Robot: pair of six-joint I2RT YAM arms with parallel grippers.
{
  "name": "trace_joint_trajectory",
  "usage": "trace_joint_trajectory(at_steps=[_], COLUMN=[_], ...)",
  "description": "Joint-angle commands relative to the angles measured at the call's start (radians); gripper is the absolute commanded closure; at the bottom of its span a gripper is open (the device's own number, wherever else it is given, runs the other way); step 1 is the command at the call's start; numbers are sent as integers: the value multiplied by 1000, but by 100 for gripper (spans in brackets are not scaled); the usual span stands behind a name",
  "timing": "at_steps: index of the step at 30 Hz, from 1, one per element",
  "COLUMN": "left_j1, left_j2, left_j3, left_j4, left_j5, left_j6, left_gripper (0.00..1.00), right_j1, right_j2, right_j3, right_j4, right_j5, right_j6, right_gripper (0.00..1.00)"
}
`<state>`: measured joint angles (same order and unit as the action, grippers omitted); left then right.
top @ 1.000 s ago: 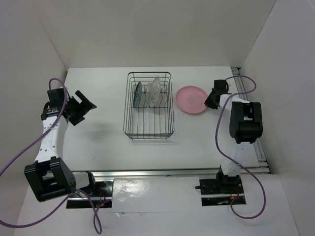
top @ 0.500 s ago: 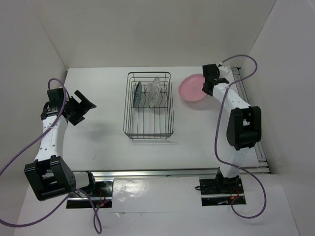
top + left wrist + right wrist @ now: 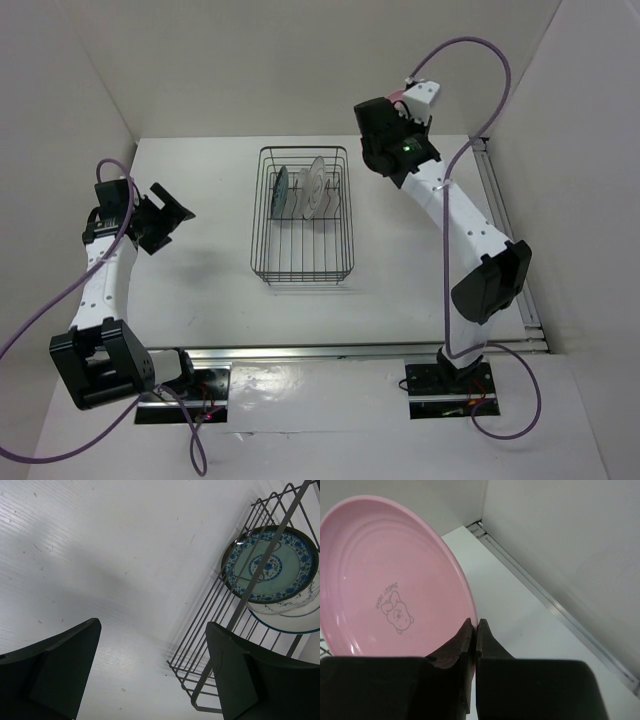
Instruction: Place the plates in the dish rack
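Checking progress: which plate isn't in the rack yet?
The pink plate, pinched by its rim in the right gripper; the other plates stand upright in the dish rack.

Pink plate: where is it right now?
In the right wrist view the pink plate is clamped by its rim in the shut right pincer. Seen from above, it is hidden by that raised pincer, right of the dish rack.
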<state>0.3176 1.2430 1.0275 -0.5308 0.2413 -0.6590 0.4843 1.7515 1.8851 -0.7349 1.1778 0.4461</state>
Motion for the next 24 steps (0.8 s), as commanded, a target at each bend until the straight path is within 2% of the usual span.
trace_joint_trajectory(at_steps=[1, 8, 24], left_j1=[5, 5, 5], left_j2=[-30, -39, -48], left_j3=[26, 17, 8], left_j4=[25, 25, 25], left_j5=[15, 15, 24], left_j6=[-4, -4, -4], left_gripper=[0, 0, 0], right_j1=[68, 188, 244], right_j2=[17, 48, 244], right_j3=[52, 19, 157], right_j4=[-75, -124, -100], right_j5=[164, 224, 283], right_j6=[-26, -17, -69], right_gripper=[100, 100, 100])
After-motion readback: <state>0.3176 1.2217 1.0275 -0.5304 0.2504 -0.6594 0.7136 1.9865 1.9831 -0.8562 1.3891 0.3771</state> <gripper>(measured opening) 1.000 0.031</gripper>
